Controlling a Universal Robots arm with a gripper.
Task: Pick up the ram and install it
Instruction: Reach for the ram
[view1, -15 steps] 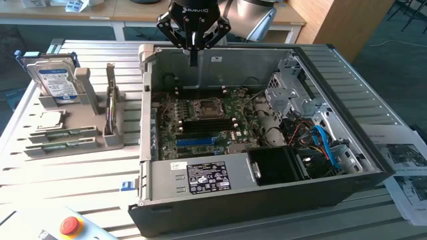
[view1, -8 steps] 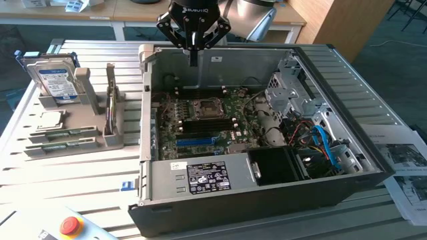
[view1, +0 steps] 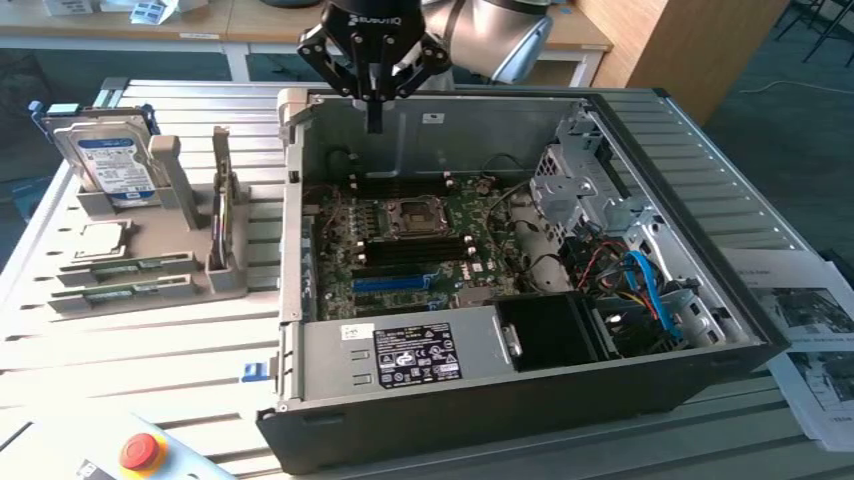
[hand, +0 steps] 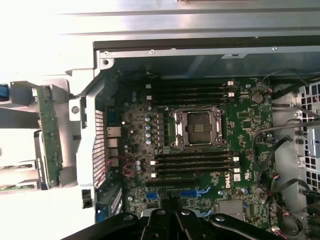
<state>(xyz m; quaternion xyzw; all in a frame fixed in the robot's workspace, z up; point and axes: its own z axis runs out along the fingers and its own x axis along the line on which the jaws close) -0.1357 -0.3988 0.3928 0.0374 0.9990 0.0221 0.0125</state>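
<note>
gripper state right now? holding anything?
Gripper: jaws shut, nothing held, above the open computer case; the ram stands in the grey holder outside it.

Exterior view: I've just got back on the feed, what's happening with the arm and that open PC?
The arm's gripper hangs over the far side of the open computer case, jaws shut and with nothing in them. The ram has not been picked up yet: it stands on edge in the grey holder beside the case, on the exterior view's left, near the hard drive. The motherboard lies exposed below.
</note>
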